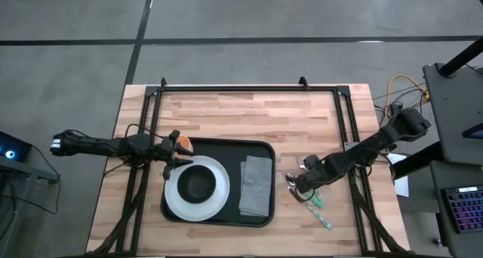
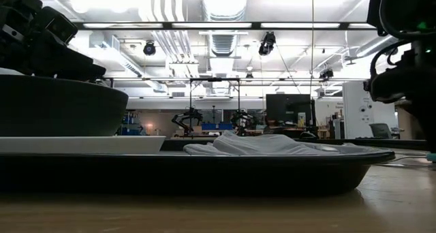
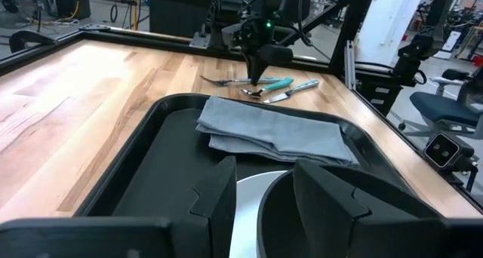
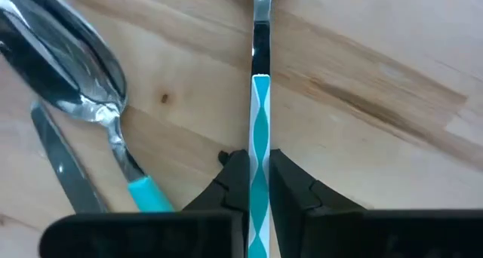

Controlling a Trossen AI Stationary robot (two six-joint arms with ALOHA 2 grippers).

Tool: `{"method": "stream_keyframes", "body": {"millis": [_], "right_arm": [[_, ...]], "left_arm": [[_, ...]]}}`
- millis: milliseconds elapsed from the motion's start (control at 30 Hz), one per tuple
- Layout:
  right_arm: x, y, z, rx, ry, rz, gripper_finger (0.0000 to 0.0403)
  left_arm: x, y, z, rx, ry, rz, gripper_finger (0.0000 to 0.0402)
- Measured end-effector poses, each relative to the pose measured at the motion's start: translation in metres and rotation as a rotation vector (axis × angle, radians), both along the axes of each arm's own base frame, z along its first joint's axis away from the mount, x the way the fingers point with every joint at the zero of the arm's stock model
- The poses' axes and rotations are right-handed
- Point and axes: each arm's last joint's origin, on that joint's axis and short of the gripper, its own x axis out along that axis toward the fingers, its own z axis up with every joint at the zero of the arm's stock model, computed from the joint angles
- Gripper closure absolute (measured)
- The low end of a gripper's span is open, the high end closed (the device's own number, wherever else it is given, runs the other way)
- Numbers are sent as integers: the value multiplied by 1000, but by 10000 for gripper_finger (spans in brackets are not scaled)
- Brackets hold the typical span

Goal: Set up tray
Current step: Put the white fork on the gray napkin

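The black tray [image 1: 226, 148] lies mid-table and carries a white plate [image 1: 175, 199], a black bowl [image 1: 198, 182] on the plate, and a folded grey napkin [image 1: 255, 186]. My left gripper [image 1: 172, 164] is open at the tray's left end. Its fingers point nearly level above the plate's far-left rim. My right gripper [image 1: 296, 182] points down at the table right of the tray. It is shut on a fork [image 4: 259, 99] with a teal-and-white handle. A spoon [image 4: 83, 69] and a knife [image 4: 64, 175] lie beside the fork. My left gripper has one finger clear of the bowl's rim; whether the other touches it, I cannot tell. My right gripper pinches the fork's patterned handle [image 4: 259, 137] between its two fingers, from above, pointing down, fingers across the handle. The fork lies level; whether it is off the wood, I cannot tell.
An orange thing [image 1: 183, 143] sits by the left gripper at the tray's far-left corner. Black frame rails [image 1: 249, 87] border the table's far, left and right sides. Bare wood [image 1: 249, 111] lies beyond the tray. A desk with cables [image 1: 445, 99] stands off the right edge.
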Motion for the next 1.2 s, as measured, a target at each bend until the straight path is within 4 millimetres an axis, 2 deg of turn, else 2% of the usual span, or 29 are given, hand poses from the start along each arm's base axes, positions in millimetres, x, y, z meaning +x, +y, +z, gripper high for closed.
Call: {"method": "stream_keyframes", "body": {"millis": [233, 467, 600, 733, 1000, 1200], "right_arm": [[2, 0, 20, -9, -11, -107, 386], [24, 10, 54, -27, 5, -214, 387], [43, 19, 66, -15, -29, -268, 387], [66, 30, 69, -11, -26, -311, 388], [124, 57, 64, 3, -32, -370, 388], [158, 73, 60, 21, -50, -406, 388]], "left_arm": [[0, 0, 0, 0, 0, 0, 287], [0, 0, 0, 0, 0, 0, 287], [0, 0, 0, 0, 0, 0, 287], [0, 0, 0, 0, 0, 0, 287], [0, 0, 0, 0, 0, 0, 287], [0, 0, 0, 0, 0, 0, 287]]}}
